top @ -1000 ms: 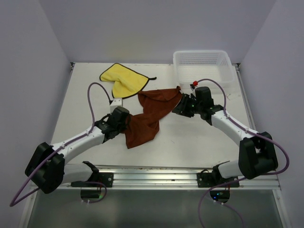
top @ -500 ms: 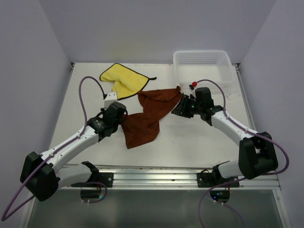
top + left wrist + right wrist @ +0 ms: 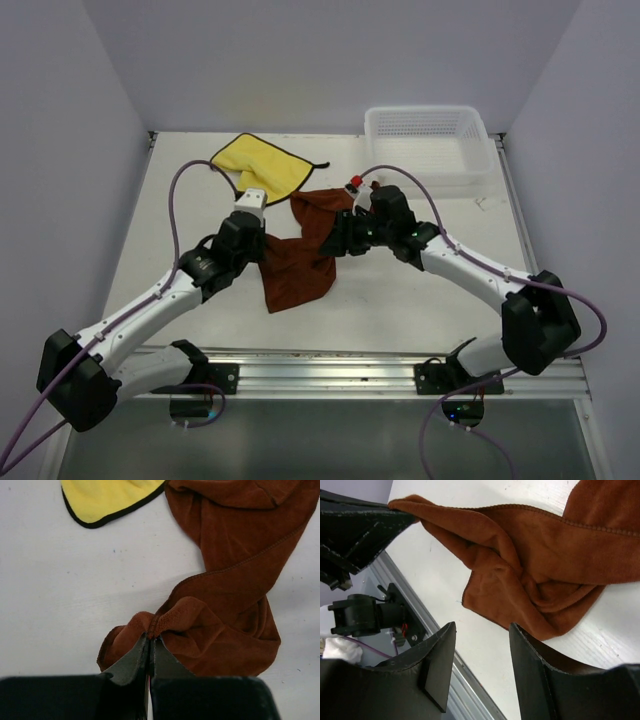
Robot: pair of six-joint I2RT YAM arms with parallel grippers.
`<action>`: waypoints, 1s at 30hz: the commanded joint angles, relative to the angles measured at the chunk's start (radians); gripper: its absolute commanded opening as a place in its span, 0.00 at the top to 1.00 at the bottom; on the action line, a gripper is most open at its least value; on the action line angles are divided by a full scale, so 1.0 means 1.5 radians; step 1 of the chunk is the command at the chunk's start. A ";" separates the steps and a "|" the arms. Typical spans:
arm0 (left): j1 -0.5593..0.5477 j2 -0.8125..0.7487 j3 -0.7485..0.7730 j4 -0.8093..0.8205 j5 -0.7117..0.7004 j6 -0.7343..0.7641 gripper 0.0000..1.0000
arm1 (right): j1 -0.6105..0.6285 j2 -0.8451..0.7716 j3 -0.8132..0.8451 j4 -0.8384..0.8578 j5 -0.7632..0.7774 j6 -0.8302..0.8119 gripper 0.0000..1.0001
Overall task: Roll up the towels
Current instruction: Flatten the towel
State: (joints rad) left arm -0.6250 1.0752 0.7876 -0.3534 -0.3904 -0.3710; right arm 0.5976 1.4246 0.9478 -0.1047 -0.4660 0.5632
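My left tool (image 3: 150,639) clamps the brown towel (image 3: 225,580) by its edge; its length runs toward my parted, empty right tool (image 3: 481,626).

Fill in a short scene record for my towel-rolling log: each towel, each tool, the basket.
brown towel: crumpled mid-table, not rolled
yellow towel: far left, not held, not rolled
left tool: shut, pinching an edge of the brown towel
right tool: open, nothing between the jaws, at the brown towel's right side
basket: far right corner, no arm at it
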 commanded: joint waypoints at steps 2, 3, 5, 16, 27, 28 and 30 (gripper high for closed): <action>-0.013 0.005 0.001 0.039 0.060 0.023 1.00 | 0.026 0.030 0.046 0.016 0.046 -0.057 0.47; -0.017 0.005 -0.001 0.042 0.074 0.023 1.00 | 0.032 0.039 0.065 0.013 0.047 -0.066 0.46; -0.021 0.001 -0.003 0.050 0.086 0.028 1.00 | 0.047 0.075 0.089 0.000 0.062 -0.084 0.45; -0.032 -0.007 -0.012 0.061 0.139 0.053 1.00 | 0.109 0.220 0.180 0.084 0.070 -0.124 0.43; -0.032 -0.007 -0.023 0.059 0.158 0.057 1.00 | 0.124 0.236 0.133 0.258 0.097 -0.134 0.42; -0.033 -0.007 -0.022 0.061 0.163 0.055 1.00 | 0.124 0.238 0.130 0.267 0.094 -0.136 0.44; -0.033 -0.010 -0.022 0.068 0.177 0.053 1.00 | 0.124 0.243 0.124 0.296 0.081 -0.140 0.51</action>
State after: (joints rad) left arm -0.6689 1.0821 0.7547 -0.3023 -0.1669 -0.3031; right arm 0.7849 1.7973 1.1484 0.1921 -0.3496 0.3813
